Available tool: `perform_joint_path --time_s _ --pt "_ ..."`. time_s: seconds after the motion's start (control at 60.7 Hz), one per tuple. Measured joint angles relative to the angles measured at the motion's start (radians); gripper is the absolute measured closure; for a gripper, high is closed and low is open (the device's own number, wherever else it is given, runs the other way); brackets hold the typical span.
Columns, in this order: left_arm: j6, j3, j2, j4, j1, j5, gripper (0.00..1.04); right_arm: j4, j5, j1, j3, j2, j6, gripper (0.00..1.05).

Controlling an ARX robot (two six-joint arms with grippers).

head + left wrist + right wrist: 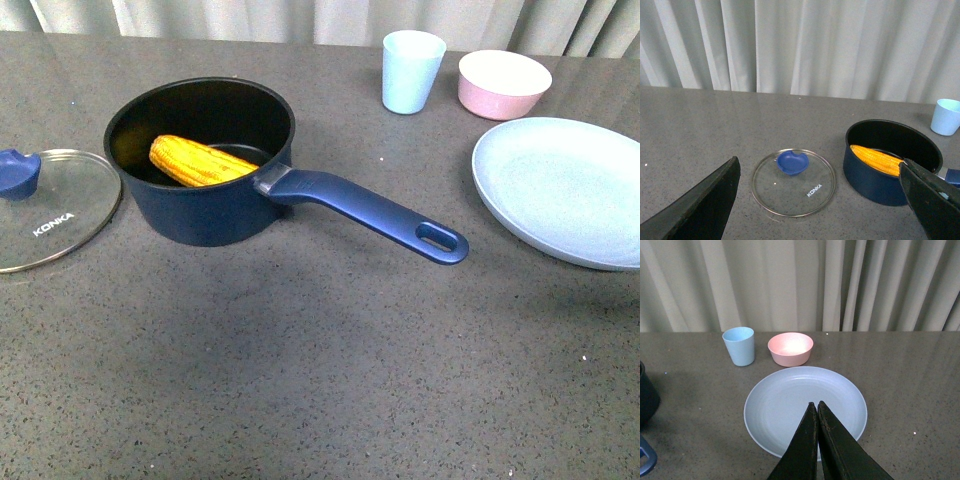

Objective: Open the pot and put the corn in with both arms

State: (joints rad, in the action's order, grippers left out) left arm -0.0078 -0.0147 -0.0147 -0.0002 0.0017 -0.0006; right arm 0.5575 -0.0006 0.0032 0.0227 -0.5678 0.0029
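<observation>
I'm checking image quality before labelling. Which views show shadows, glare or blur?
Front view: soft shadow on the grey table in front of the dark navy-blue saucepan; everything sharp. Left wrist view: a small glint on the round glass lid; the left gripper jaws are near and blurred. Right wrist view: a bright sheen inside the pink bowl.

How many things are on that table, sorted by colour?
Dark blue: 1, the pot
Clear glass with blue knob: 1, the lid
Yellow: 1, the corn inside the pot
Pale blue: 2, the cup and the plate
Pink: 1, the bowl
Total: 6
</observation>
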Motion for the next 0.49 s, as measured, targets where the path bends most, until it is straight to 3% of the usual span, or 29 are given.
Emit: perform_joint_path --time_s 0.494 --pt "0.0 0.0 0.0 0.0 0.0 0.0 0.09 -0.246 0.0 0.0 0.0 0.256 0.0 1.03"
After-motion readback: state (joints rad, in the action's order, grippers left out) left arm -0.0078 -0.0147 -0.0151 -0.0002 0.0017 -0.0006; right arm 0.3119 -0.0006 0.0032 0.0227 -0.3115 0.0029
